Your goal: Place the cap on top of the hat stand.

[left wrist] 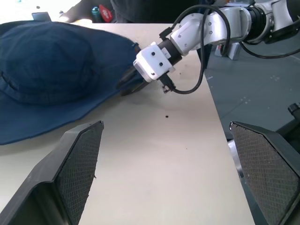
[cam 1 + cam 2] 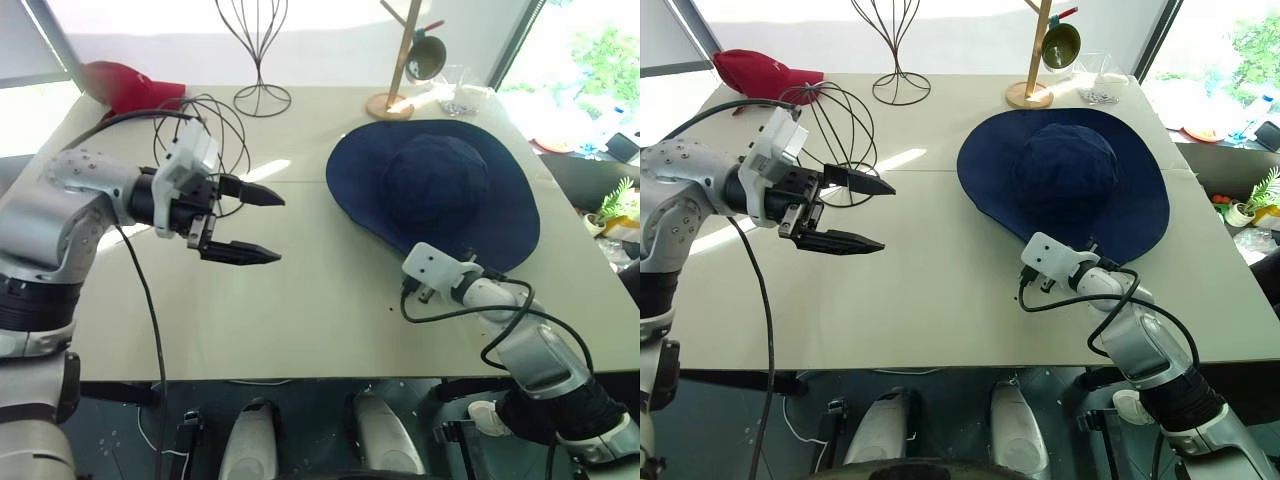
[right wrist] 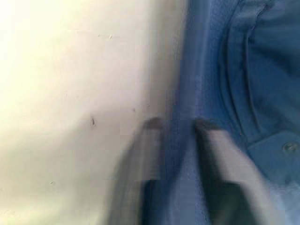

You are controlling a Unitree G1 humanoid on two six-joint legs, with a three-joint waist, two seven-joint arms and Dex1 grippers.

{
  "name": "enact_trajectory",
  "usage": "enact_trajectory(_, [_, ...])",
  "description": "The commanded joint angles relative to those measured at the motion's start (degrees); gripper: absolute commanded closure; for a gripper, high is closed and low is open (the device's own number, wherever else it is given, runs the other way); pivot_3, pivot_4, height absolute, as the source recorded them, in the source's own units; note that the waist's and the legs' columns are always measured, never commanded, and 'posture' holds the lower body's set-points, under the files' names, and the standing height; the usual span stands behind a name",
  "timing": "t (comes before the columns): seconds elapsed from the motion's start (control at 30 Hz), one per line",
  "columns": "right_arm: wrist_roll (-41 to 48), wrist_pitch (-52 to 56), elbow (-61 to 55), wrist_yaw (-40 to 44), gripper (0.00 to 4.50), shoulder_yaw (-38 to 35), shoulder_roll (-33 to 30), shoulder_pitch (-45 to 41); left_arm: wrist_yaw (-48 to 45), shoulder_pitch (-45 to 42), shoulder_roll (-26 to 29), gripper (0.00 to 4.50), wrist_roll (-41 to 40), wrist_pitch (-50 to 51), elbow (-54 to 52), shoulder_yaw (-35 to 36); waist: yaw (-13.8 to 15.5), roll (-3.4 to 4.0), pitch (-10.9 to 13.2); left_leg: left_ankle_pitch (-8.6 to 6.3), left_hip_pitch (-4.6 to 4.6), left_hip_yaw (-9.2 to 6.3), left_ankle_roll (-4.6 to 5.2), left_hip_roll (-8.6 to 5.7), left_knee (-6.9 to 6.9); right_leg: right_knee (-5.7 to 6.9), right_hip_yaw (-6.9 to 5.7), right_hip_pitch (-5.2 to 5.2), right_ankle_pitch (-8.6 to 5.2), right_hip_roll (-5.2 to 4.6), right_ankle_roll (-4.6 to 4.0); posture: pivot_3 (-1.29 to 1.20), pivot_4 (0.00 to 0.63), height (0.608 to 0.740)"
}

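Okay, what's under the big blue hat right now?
The cap lies flat on the table; its brim and crown hide whatever is beneath. At the near brim edge the right gripper is closing on the fabric.

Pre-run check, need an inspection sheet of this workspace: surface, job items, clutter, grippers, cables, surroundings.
Surface: beige table, a few dark specks.
Job's things: navy cap flat on the table; globe-shaped hat stand bare, behind the left gripper.
Clutter: red cap, tulip-shaped wire stand, wooden pole stand, clear container.
Grippers: left gripper open above the table; right gripper closing on the cap's brim.
Cables: black cable looped at the right wrist.
Surroundings: bright windows, potted plant.
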Motion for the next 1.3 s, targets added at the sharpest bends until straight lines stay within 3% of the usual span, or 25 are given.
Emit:
enact_trajectory(0.03, [2.3,2.5,-2.2,1.1,4.47,-3.7,1.9,-1.1,0.9,0.0,0.5,0.00,-1.2,0.8,-1.8,2.6,0.0,0.00,0.0,-0.01,0.00,-0.02,0.01,0.00,0.00,0.00,0.00,0.00,0.00,0.01,0.00,0.00,0.150,0.739])
enact_trajectory(0.37, [6.1,3.9,-3.2,4.1,4.47,-8.2,3.2,-9.2,5.9,2.3,0.3,0.00,-3.5,3.4,-4.4,6.6,-0.1,0.04,0.0,-0.02,-0.02,-0.05,0.03,0.00,-0.01,0.00,0.00,-0.02,0.00,0.03,0.01,0.00,0.150,0.739])
enact_trajectory(0.57, [7.0,1.9,0.0,7.7,4.47,-6.8,2.1,-19.7,14.2,6.4,1.0,0.00,-8.1,8.1,-7.8,15.6,-0.2,0.08,0.1,-0.03,-0.08,-0.09,0.05,0.02,-0.04,0.00,-0.01,-0.11,0.00,0.06,0.01,0.00,0.150,0.739])
enact_trajectory(0.7, [6.1,-4.8,7.4,11.0,4.47,-3.4,2.5,-31.0,21.0,11.9,2.6,0.00,-12.6,12.9,-10.7,26.4,-0.8,0.14,0.1,-0.04,-0.11,-0.10,0.06,0.03,-0.06,0.01,-0.02,-0.15,0.01,0.06,0.02,0.00,0.150,0.739])
enact_trajectory(0.87, [5.4,-14.3,21.1,13.9,4.47,0.4,5.8,-44.0,26.2,20.5,4.6,0.00,-14.5,15.8,-12.9,37.9,-1.6,0.14,0.1,-0.04,-0.13,-0.16,0.06,0.04,-0.15,0.01,-0.07,-0.18,0.01,0.07,0.03,0.00,0.150,0.739])
enact_trajectory(1.17, [2.7,-38.3,66.5,10.5,4.47,3.0,21.4,-71.9,34.6,33.3,3.2,0.00,-19.9,19.0,-19.4,54.7,-2.6,0.18,0.2,-0.04,-0.23,-0.28,0.04,0.05,-0.26,0.01,-0.20,-0.25,0.05,0.04,0.03,0.00,0.150,0.739])
enact_trajectory(1.3, [1.0,-46.6,76.6,8.1,4.47,3.3,27.3,-78.9,37.3,39.0,2.5,0.00,-21.5,19.6,-20.3,62.0,-3.6,0.18,0.2,-0.02,-0.25,-0.40,0.01,0.04,-0.51,0.00,-0.33,-0.32,0.11,0.01,0.11,0.00,0.150,0.739])
